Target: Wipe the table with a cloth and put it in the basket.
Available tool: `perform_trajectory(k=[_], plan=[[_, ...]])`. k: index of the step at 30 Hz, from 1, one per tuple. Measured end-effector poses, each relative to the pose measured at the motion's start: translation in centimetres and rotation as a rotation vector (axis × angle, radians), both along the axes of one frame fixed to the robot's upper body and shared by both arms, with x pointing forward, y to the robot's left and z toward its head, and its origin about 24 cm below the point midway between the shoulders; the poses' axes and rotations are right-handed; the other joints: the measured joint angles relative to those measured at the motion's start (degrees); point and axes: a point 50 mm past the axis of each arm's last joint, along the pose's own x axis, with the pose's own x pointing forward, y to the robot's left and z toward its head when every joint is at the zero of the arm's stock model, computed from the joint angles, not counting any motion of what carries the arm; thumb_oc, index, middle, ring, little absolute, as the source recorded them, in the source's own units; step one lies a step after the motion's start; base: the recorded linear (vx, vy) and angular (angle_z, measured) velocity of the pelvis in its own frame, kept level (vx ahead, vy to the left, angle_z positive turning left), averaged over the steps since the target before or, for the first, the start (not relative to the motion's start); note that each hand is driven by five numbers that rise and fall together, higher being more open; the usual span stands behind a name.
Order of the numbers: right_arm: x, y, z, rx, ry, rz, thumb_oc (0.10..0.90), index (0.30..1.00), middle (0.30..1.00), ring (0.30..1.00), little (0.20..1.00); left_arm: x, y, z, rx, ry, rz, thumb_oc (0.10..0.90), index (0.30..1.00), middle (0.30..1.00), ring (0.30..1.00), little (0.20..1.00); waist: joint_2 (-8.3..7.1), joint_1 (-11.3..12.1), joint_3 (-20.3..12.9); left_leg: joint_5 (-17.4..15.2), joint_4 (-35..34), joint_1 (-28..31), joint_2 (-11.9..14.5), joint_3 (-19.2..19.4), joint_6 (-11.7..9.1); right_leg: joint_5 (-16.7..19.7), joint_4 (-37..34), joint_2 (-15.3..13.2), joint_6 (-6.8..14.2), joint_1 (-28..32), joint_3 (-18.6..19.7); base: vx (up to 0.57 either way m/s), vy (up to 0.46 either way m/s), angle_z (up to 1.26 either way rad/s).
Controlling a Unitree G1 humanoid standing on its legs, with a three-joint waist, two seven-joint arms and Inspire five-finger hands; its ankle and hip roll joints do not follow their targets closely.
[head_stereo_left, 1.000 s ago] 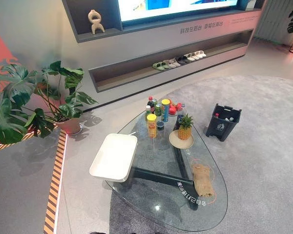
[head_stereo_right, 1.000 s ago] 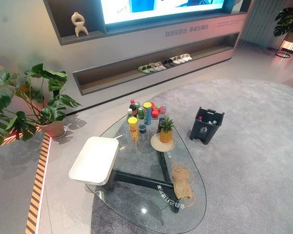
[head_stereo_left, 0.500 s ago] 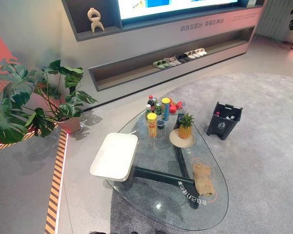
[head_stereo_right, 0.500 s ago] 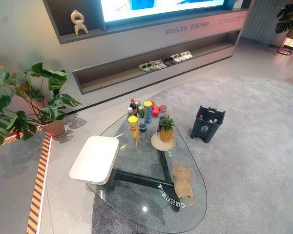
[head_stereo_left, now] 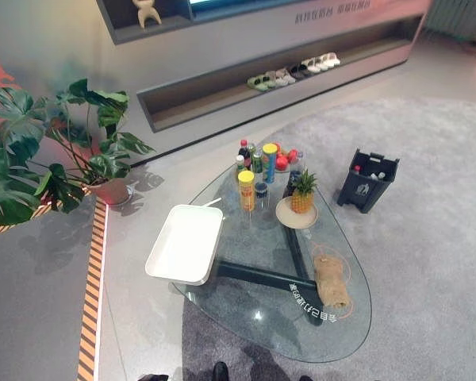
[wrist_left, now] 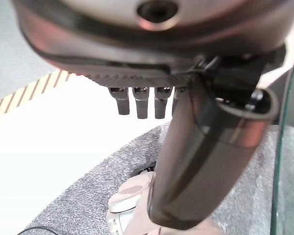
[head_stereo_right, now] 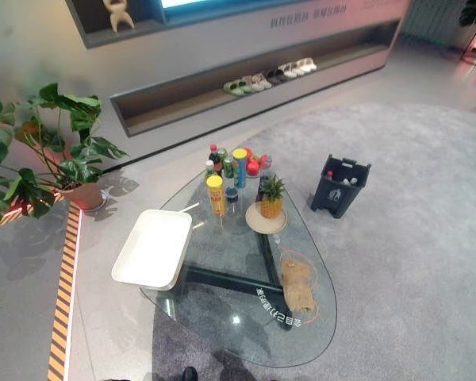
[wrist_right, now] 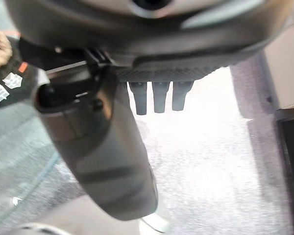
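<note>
Your glass table (head_stereo_left: 262,317) carries the white basket (head_stereo_left: 186,242) at its left edge and the tan cloth (head_stereo_left: 331,281) lying flat near its right edge, well apart. Your left hand (wrist_left: 137,100) and right hand (wrist_right: 159,95) hang relaxed, fingers straight, holding nothing.

Head cams: high, looking down, share table (head_stereo_left: 262,313). Wrist cams: floor, close.

The robot's left hand (wrist_left: 152,68) hangs empty, its fingers (wrist_left: 139,103) straight and relaxed beside the extended thumb. The right hand (wrist_right: 157,54) mirrors it, fingers (wrist_right: 159,95) loose and uncurled, grasping nothing, thumb standing clear.
</note>
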Motion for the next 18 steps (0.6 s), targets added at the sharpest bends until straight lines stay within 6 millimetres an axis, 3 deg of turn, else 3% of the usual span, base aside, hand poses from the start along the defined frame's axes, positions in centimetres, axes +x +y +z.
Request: perform_trajectory(k=[4,7,9,11,18], plan=[[3.2,-1.0,1.1,-0.055,-0.074,0.031,0.800,0.900,0.900,0.900,0.900,3.4,-0.1,0.9,-0.022,-0.111,0.063,0.800,0.900,0.900,0.900,0.900,1.24,-0.5,4.0,1.4,0.0,-4.0,-0.2,-0.1,0.1,1.4,0.0,0.3,0.0,-4.1,1.3,-0.17,0.034,-0.06],[7.3,-1.6,2.8,-0.108,-0.170,0.077,0.800,0.900,0.900,0.900,0.900,9.1,-0.1,3.1,-0.080,-0.307,0.157,0.800,0.900,0.900,0.900,0.900,2.05,-0.6,9.4,3.3,0.0,-8.0,-0.1,-0.2,0.4,3.1,0.0,0.6,-0.2,-8.0,1.4,-0.20,-0.032,0.00],[9.4,-1.4,3.6,-0.124,-0.232,0.091,0.800,0.900,0.900,0.900,0.900,11.4,0.3,4.4,-0.109,-0.408,0.212,0.800,0.900,0.900,0.900,0.900,1.96,-0.5,11.6,4.1,0.0,-9.9,0.1,-0.4,0.4,3.9,0.0,0.8,-0.2,-10.1,1.5,-0.14,-0.044,-0.02],[12.1,-1.1,4.9,-0.142,-0.313,0.104,0.800,0.900,0.900,0.900,0.900,15.0,0.5,6.9,-0.148,-0.568,0.244,0.800,0.900,0.900,0.900,0.900,1.91,-0.5,15.2,5.0,0.0,-12.1,0.2,-0.7,0.5,4.5,0.0,0.9,0.1,-12.1,1.6,-0.14,-0.052,0.01],[18.0,0.2,8.4,-0.172,-0.519,0.144,0.800,0.900,0.900,0.900,0.900,20.2,0.3,11.5,-0.244,-0.810,0.297,0.800,0.900,0.900,0.900,0.900,2.08,-0.4,22.4,6.6,1.1,-18.9,0.1,-0.6,0.7,5.3,3.5,0.6,0.0,-20.2,1.8,-0.10,-0.058,-0.03]])
